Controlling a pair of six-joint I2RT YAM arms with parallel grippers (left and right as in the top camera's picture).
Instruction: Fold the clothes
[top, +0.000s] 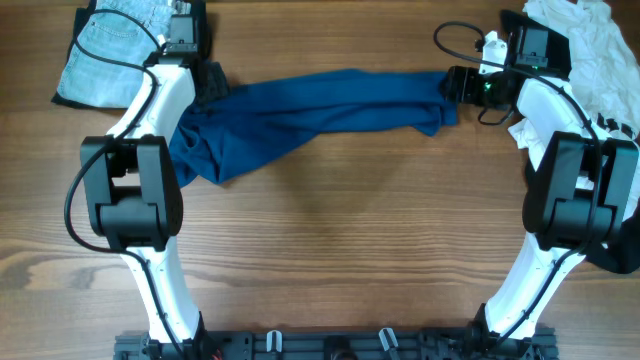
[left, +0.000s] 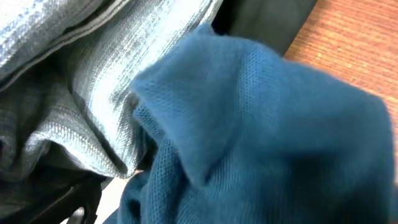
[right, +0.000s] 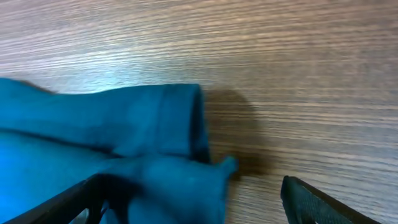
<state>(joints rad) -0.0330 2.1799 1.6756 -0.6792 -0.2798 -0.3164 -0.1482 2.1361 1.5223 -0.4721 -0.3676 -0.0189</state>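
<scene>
A blue shirt (top: 320, 110) lies stretched in a twisted band across the table between both arms. My left gripper (top: 208, 82) is low at the shirt's left end, beside the jeans. In the left wrist view the blue knit (left: 267, 124) fills the frame and hides most of the jaws. Only one dark finger (left: 62, 202) shows far out at the lower left, so the jaws look open. My right gripper (top: 458, 88) is at the shirt's right end. Its fingers (right: 199, 199) are spread wide, with a blue fold (right: 168, 180) between them.
Light blue jeans (top: 115, 45) lie on a dark cloth at the back left and show in the left wrist view (left: 68, 81). A pile of white clothes (top: 590, 50) sits at the back right. Bare wood table (top: 330, 230) lies in front.
</scene>
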